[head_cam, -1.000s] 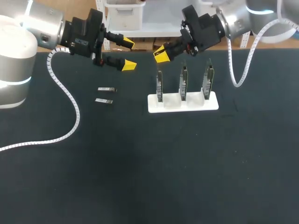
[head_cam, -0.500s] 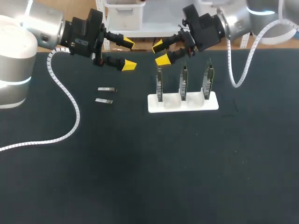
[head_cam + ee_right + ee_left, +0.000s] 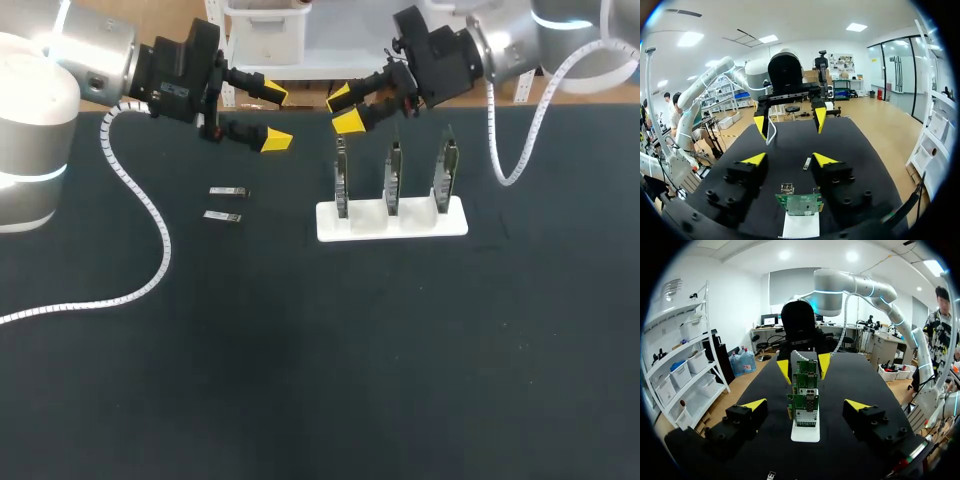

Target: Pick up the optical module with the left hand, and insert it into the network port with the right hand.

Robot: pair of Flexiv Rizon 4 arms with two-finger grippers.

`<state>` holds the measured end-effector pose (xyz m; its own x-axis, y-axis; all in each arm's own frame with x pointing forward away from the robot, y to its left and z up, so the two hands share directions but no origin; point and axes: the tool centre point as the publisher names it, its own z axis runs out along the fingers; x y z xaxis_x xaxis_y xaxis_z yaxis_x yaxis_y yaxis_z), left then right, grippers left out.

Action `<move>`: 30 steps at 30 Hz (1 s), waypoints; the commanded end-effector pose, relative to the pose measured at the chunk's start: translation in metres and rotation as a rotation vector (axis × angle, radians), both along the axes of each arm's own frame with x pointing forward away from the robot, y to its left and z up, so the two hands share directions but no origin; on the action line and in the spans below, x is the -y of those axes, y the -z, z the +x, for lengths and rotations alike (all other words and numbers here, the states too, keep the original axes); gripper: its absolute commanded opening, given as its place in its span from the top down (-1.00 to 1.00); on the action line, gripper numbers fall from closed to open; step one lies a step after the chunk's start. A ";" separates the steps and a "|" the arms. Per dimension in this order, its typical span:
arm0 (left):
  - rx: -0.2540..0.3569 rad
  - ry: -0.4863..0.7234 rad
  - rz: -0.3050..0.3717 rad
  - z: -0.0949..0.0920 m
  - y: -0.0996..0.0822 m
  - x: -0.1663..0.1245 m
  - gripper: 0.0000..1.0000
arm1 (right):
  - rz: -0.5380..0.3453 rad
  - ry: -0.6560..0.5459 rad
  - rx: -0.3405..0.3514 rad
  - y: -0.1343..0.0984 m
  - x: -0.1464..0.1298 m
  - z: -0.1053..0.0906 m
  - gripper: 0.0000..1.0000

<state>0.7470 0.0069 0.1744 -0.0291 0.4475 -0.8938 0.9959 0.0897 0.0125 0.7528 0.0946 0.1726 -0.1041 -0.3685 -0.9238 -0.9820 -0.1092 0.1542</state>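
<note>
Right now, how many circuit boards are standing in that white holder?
3. All stand upright in a row in the white holder: the left board, the middle board and the right board, seen from the head view. None appears hidden.

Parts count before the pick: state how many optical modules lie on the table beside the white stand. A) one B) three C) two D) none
C: the far optical module and the near optical module both lie flat on the table, left of the white stand.
</note>
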 end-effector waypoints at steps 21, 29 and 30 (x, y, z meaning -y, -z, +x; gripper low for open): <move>-0.002 -0.003 0.005 0.000 0.000 0.001 -1.00 | -0.018 0.005 -0.032 0.012 0.001 -0.002 1.00; -0.002 -0.003 0.005 0.000 0.000 0.001 -1.00 | -0.033 0.009 -0.047 0.020 0.003 -0.002 1.00; -0.002 -0.003 0.005 0.000 0.000 0.001 -1.00 | -0.035 0.009 -0.048 0.021 0.003 -0.002 1.00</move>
